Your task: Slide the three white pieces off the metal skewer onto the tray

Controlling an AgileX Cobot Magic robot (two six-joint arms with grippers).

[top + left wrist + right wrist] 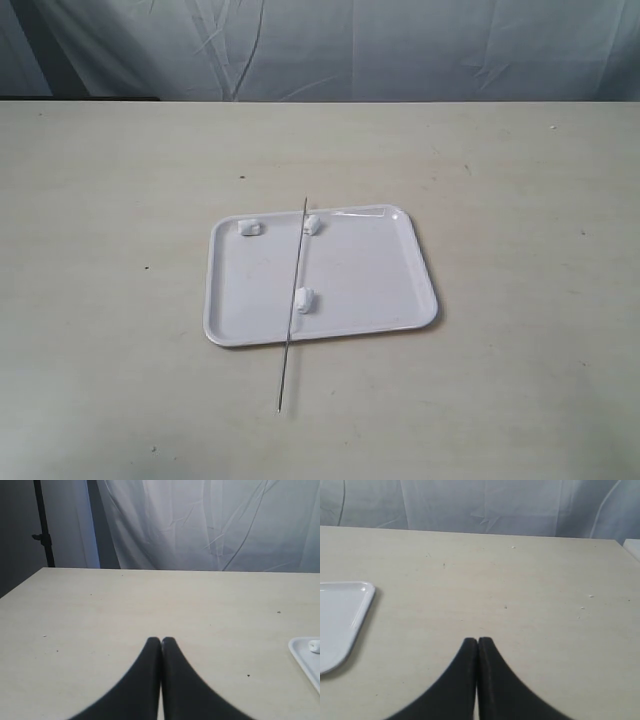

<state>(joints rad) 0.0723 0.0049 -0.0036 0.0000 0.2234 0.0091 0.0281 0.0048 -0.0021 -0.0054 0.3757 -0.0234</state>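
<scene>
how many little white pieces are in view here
3 white pieces on the tray: the corner piece at its far-left corner, the far piece by the far rim beside the skewer, the near piece beside the skewer toward the front rim. None seems hidden.

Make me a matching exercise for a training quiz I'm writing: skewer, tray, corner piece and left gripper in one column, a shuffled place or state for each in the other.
Things:
1. skewer
2. tray
3. corner piece
4. left gripper

Places or states:
a. shut, holding nothing
b. in the tray's far left corner
c. flat on the table
d. lying across the tray, near end sticking out past the rim

Pairs: 1-d, 2-c, 3-b, 4-a
</scene>
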